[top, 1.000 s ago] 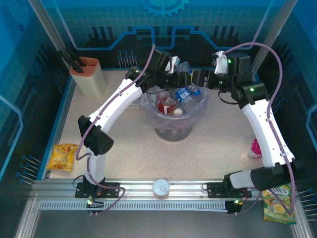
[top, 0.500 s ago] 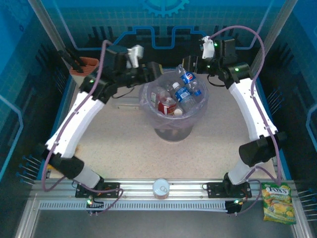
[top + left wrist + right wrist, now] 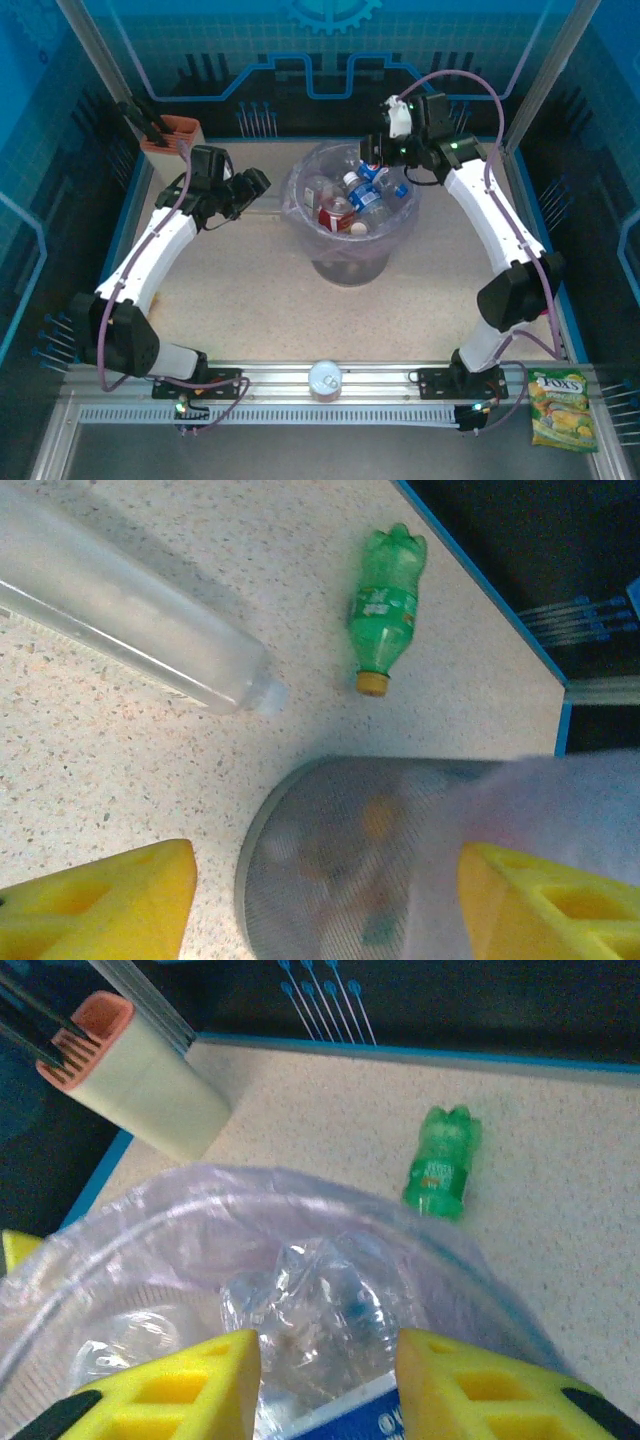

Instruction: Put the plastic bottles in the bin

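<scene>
- Top external view: the right gripper is hanging over the far right rim of the bin, its jaws pressing in on a blue-labelled bottle just above the pile. More plastic bottles, one with a red label, are lying inside the bag-lined bin. The left gripper is hovering over the table to the left of the bin, apart from it. A knife block is standing in the far left corner, a silver can is sitting on the near rail, and a candy bag is lying at the near right.
- Left wrist view: the left gripper's yellow fingers are standing wide apart with nothing held between them. The bin is showing below them. A green bottle and a clear bottle are lying on the table beyond it, apart from each other.
- Right wrist view: the right gripper's yellow fingers are clamping the crumpled blue-labelled bottle over the bin's bag. The green bottle is lying on the table beyond the bin, and the knife block is standing farther left.
</scene>
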Controlling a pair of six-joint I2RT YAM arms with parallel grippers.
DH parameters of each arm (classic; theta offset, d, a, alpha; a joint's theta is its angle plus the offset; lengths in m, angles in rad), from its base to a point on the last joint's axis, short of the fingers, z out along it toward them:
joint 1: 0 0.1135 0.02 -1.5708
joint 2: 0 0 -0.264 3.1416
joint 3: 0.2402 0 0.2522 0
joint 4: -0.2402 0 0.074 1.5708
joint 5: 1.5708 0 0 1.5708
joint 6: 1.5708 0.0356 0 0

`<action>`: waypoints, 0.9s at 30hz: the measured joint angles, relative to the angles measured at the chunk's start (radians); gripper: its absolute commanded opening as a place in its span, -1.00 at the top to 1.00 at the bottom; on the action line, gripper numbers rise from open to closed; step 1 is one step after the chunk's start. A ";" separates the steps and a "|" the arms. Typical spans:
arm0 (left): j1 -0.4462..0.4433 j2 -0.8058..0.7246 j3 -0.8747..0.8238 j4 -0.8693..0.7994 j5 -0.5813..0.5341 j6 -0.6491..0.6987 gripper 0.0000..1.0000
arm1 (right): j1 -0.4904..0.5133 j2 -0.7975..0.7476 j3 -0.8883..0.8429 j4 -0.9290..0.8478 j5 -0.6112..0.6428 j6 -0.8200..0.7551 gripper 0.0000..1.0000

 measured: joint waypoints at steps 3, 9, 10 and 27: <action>0.001 0.047 -0.014 0.060 -0.007 -0.041 -0.58 | 0.000 -0.041 -0.074 0.011 0.005 0.000 0.19; 0.001 0.156 -0.038 0.159 -0.020 -0.126 -0.70 | 0.000 -0.055 -0.080 0.005 0.004 0.000 0.12; 0.001 0.172 -0.038 0.169 -0.023 -0.136 -0.73 | 0.000 -0.055 -0.072 0.000 0.004 0.000 0.10; 0.002 0.402 0.034 0.163 -0.139 -0.303 -0.98 | -0.012 -0.225 -0.053 -0.032 0.022 0.002 -0.28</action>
